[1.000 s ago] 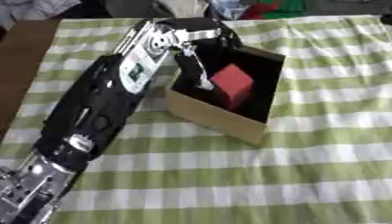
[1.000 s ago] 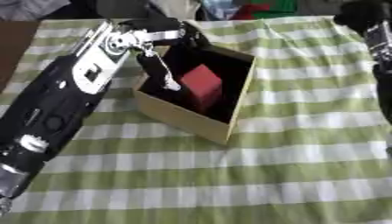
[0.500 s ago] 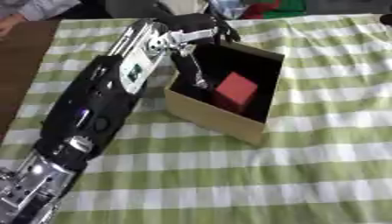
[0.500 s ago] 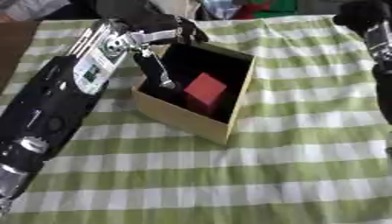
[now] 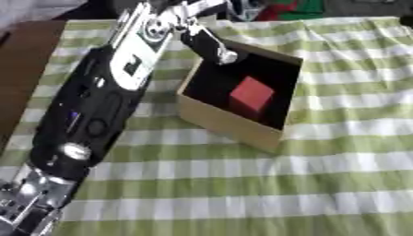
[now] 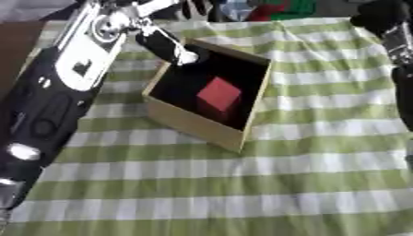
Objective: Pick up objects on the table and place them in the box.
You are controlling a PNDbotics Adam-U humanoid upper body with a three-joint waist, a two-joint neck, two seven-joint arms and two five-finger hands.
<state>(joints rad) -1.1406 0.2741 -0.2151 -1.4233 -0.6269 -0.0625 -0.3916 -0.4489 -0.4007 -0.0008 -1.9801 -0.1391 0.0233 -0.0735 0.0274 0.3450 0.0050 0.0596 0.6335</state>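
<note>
Compared with a second ago the left hand (image 5: 211,45) has pulled up and back out of the box (image 5: 228,127); back then its fingers were down inside right next to the red cube (image 5: 251,93), now they hang over the box's far-left corner with a dark finger pointing down toward the interior; the cube has dropped flat onto the dark floor of the box and sits free, nothing touching it. The whole picture hasn't slid, so the head hasn't tilted; the box itself hasn't really gone anywhere on the green checked cloth (image 5: 242,184).

Only the right eye view catches the right arm (image 6: 395,41), a dark shape running down the edge well to the right of the box; its hand shows only in part, so no telling how its fingers are. The left eye view shows just cloth on that side of the box.

Cube is lower and to the right of the left hand, clearly apart from it; the fingers look straight and relaxed, holding nothing.
</note>
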